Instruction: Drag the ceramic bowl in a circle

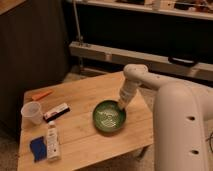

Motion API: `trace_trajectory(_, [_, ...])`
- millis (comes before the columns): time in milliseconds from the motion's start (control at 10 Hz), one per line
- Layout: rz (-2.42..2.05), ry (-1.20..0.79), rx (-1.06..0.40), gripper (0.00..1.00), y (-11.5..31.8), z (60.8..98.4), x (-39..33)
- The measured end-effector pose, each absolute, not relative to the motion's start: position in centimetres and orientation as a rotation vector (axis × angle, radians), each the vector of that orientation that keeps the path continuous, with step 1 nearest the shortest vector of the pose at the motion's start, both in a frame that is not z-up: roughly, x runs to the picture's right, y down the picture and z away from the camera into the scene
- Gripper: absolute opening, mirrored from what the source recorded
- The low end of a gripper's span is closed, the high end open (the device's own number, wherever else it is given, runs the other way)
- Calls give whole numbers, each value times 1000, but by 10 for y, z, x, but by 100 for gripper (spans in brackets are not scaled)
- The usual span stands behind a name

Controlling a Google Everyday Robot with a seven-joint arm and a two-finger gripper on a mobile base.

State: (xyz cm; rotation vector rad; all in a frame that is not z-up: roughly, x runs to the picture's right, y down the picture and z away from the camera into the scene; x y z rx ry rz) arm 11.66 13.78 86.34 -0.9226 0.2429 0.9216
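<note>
Gripper (121, 105): at the ceramic bowl's (109, 117) two o'clock rim; contact unclear.
Robot body (182, 130): cut off at right and bottom edges.
White tube (51, 143): label illegible.
Table (80, 135): near-left corner cropped.

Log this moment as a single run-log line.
task: drag bowl in circle | hand: at right rim of ceramic bowl | bowl: on table, right of centre | phase: dragging
</note>
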Motion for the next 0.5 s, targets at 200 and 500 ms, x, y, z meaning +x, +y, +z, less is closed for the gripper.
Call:
trace_trajectory(200, [883,253,-927,0,155,851,115])
trace_trajectory(500, [833,212,-921,0,161,824,97])
